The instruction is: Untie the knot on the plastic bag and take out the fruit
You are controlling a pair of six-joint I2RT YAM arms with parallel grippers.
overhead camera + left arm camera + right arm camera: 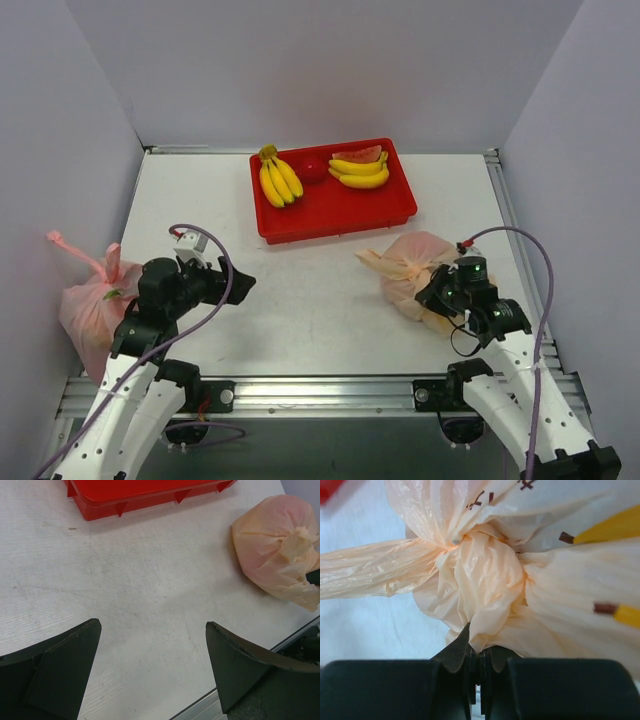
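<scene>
The peach-orange plastic bag (415, 270) lies tied shut on the table's right side, in front of the red tray; it also shows in the left wrist view (277, 552). Its knot (487, 575) fills the right wrist view, with one handle tail (370, 572) trailing left. My right gripper (477, 652) is shut on a fold of film at the knot's lower edge. Yellow shapes are printed on the film. My left gripper (152, 645) is open and empty above bare table, well left of the bag.
A red tray (330, 205) at the back holds two banana bunches (278, 178) and a watermelon slice (358, 155). A pinker bag (90, 300) with knotted handles sits at the left wall. The table's front rail (320, 390) runs below.
</scene>
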